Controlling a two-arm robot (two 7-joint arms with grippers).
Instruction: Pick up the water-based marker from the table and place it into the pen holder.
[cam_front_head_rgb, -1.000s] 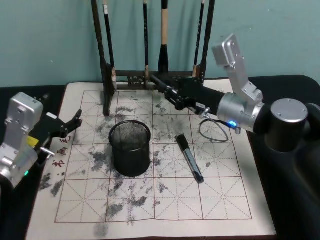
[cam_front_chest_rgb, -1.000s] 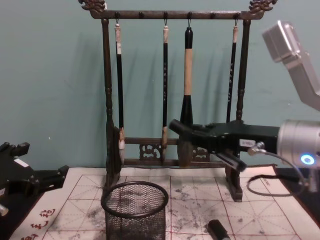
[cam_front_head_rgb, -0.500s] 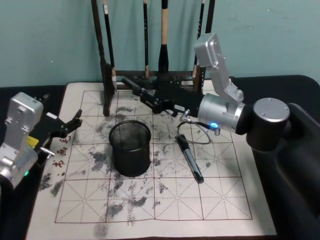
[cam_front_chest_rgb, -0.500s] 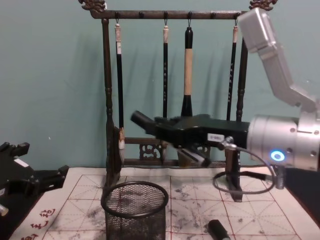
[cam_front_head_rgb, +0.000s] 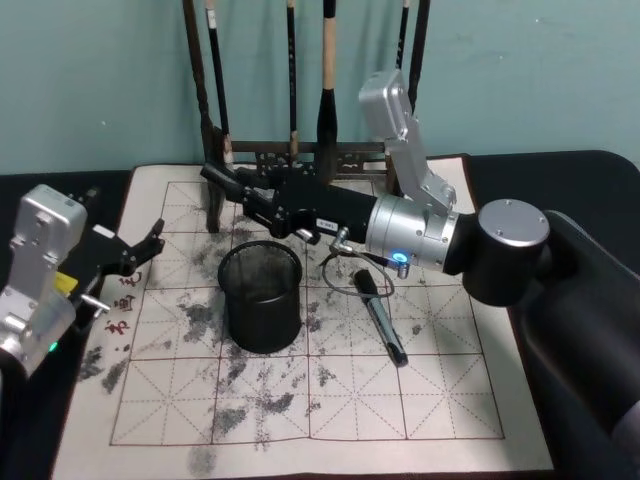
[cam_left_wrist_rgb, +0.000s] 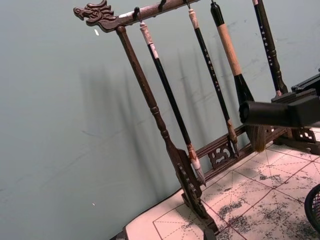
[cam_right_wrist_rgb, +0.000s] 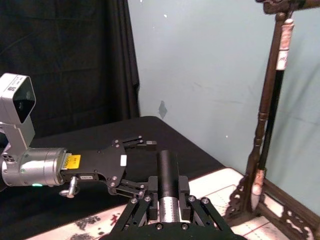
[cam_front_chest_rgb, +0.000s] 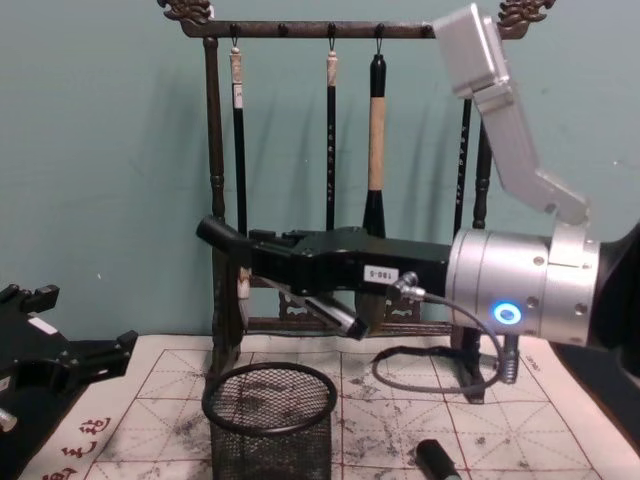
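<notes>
1. Your right hand (cam_front_head_rgb: 262, 197) is clenched on what appears to be the water-based marker (cam_right_wrist_rgb: 167, 165), held slanted so that it clears the rim.
2. The pen holder (cam_front_head_rgb: 260, 295) stands on the counter (cam_front_head_rgb: 400, 400) below the hand, slightly nearer the body. Tip the marker down before release.
3. A second marker (cam_front_head_rgb: 380, 315) lies under that hand's forearm.
4. Your left hand (cam_front_head_rgb: 140, 250) is released and parked well to the left.

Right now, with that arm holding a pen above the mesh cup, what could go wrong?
The right gripper holds the marker slanted, not upright, above the pen holder; released like this, it might catch the rim or land outside. The brush rack stands close behind, so reaching too far could knock it. The left gripper is parked open at the table's left.
</notes>
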